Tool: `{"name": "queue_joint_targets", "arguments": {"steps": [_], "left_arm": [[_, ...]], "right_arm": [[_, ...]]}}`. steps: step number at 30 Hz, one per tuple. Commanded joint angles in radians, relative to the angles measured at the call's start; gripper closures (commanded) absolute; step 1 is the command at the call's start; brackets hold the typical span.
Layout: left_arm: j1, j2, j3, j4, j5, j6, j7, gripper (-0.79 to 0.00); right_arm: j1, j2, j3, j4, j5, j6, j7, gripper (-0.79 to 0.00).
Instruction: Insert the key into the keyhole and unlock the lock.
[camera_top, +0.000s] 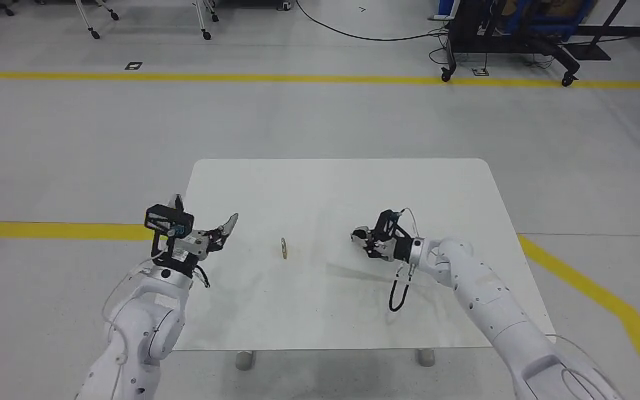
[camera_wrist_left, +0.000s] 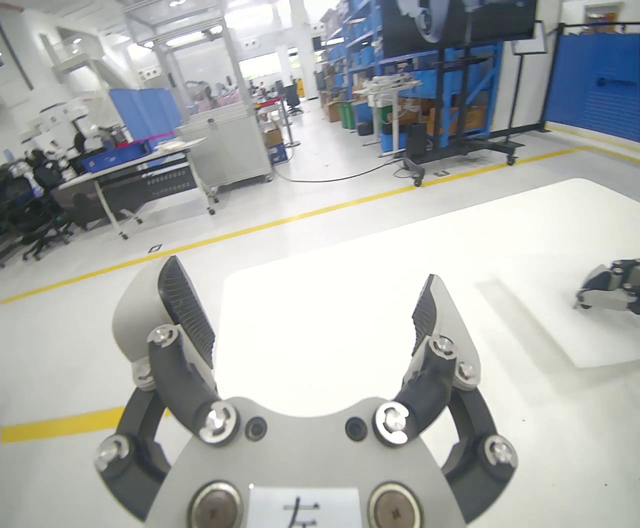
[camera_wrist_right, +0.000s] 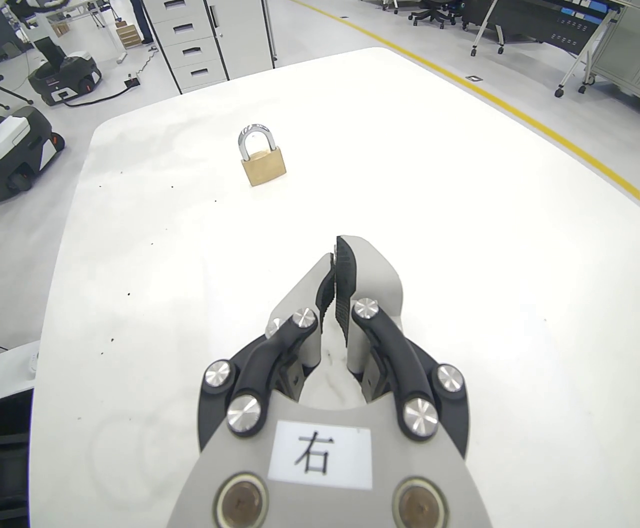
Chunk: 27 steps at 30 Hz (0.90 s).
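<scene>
Top view: the padlock (camera_top: 284, 248) stands on the white tabletop (camera_top: 420, 185) with the left tool (camera_top: 229, 225) to one side of it and the right tool (camera_top: 357, 237) to the other, both apart from it.

Left wrist view: the left tool (camera_wrist_left: 305, 300) is spread wide and empty.

Right wrist view: the right tool (camera_wrist_right: 334, 250) is pressed together and aimed at the padlock (camera_wrist_right: 263, 162), apart from it; I cannot tell whether a key is nipped in it. I judge the padlock stiff, smooth and prone to topple; I'd clamp its flat brass faces, not the slick shackle (camera_wrist_right: 256, 136).
</scene>
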Motion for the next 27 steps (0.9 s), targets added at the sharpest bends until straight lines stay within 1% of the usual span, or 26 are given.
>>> {"name": "queue_joint_targets", "arguments": {"steps": [1,4,6,10,13,16,21,27], "left_arm": [[-0.071,-0.003,0.079,-0.009,0.066,-0.04,-0.061,-0.785],[-0.179,-0.014,0.203,0.008,0.127,-0.082,-0.135,-0.785],[-0.254,-0.026,0.286,0.043,0.147,-0.101,-0.169,-0.785],[-0.404,-0.058,0.439,0.163,0.136,-0.118,-0.239,-0.785],[-0.522,-0.083,0.539,0.274,0.189,-0.136,-0.32,-0.785],[-0.619,-0.112,0.632,0.374,0.209,-0.15,-0.367,-0.785],[-0.725,-0.16,0.74,0.523,0.179,-0.176,-0.395,-0.785],[-0.797,-0.211,0.824,0.675,0.17,-0.15,-0.407,-0.785]], "right_arm": [[0.003,0.002,0.002,0.0,-0.011,-0.007,-0.016,0.0],[-0.012,0.012,0.015,-0.009,-0.035,-0.01,-0.08,0.0],[-0.024,0.019,0.024,-0.012,-0.055,-0.012,-0.127,0.0],[-0.024,0.026,0.028,0.019,-0.09,-0.027,-0.194,0.0],[-0.009,0.024,0.022,0.063,-0.092,-0.041,-0.232,0.0],[0.006,0.021,0.011,0.096,-0.101,-0.043,-0.259,0.0],[0.018,0.016,-0.003,0.122,-0.114,-0.034,-0.295,0.0],[0.038,0.004,-0.025,0.152,-0.108,-0.02,-0.298,0.0]]}}
